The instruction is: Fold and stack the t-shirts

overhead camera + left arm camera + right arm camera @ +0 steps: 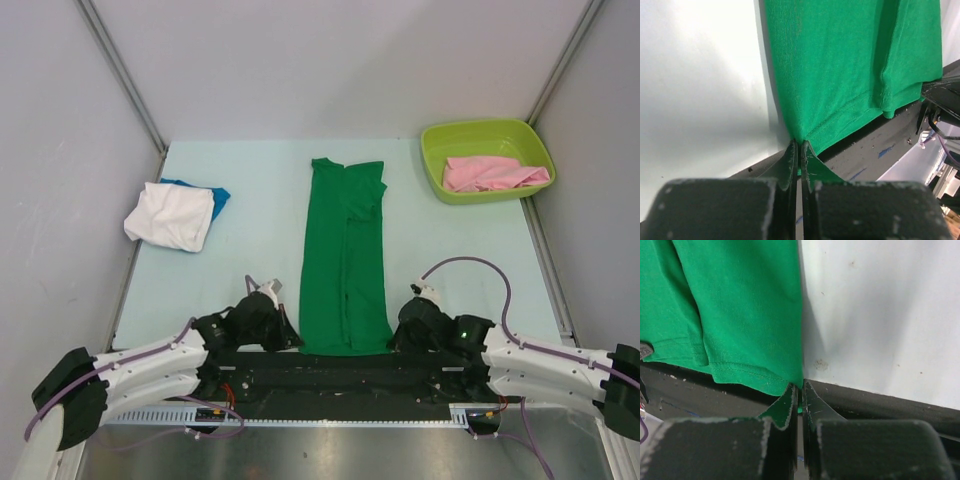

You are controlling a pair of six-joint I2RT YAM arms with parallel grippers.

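On the table (450,260) the green t-shirt (345,250) lay as a long strip, only half folded. The white t-shirt (170,215) was stacked on the blue t-shirt (218,194), and in the tub (437,165) the pink t-shirt (490,175) waited. The left hand (799,147) and the right hand (801,387) each pinched a near corner of the green one.

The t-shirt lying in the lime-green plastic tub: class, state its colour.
Pink. The t-shirt in the tub shows best in the top external view.

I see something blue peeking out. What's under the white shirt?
A blue t-shirt lies under the white t-shirt; only an edge shows. The rest is covered, so its folding cannot be seen.
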